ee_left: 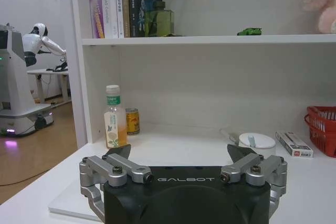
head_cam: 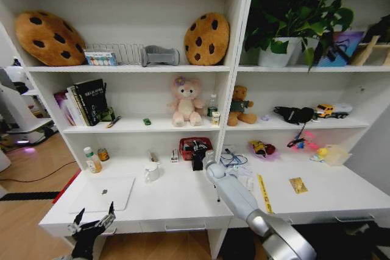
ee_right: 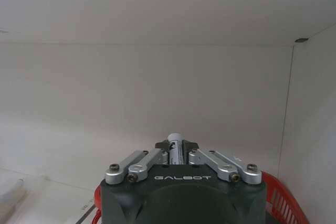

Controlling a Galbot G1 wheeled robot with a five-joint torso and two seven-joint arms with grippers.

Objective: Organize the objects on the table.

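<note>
Over the red basket (head_cam: 195, 145) at the back of the white desk surface (head_cam: 183, 196), the right gripper (head_cam: 199, 161) reaches forward on its extended arm; in the right wrist view its fingers (ee_right: 157, 157) are pressed in on a small white cylindrical item (ee_right: 174, 148) with dark print, pinched between the tips, and the basket's red rim (ee_right: 278, 195) shows just below and beside the gripper. Low at the front left edge of the surface, the left gripper (head_cam: 92, 218) hangs with its fingers (ee_left: 118, 156) spread wide and nothing between them. Just beyond it lies the silver laptop (head_cam: 103, 193), closed and flat on the left part of the surface. Behind the laptop, near the left wall, stand a white-capped bottle (ee_left: 114, 117) of yellowish liquid and a small jar (ee_left: 132, 121) just beside it. A white mug (head_cam: 151, 172) sits between the laptop and the basket, with a small white box (ee_left: 294, 144) near the basket. To the right of the arm, a yellow ruler (head_cam: 263, 192) lies on the surface, a tangle of cable (head_cam: 233, 159) behind it. On the shelf above, a tiny green toy car (head_cam: 147, 121) sits between a row of books (head_cam: 85, 101) and a pink plush toy (head_cam: 185, 103), with a pen (head_cam: 113, 122) lying by the books.
</note>
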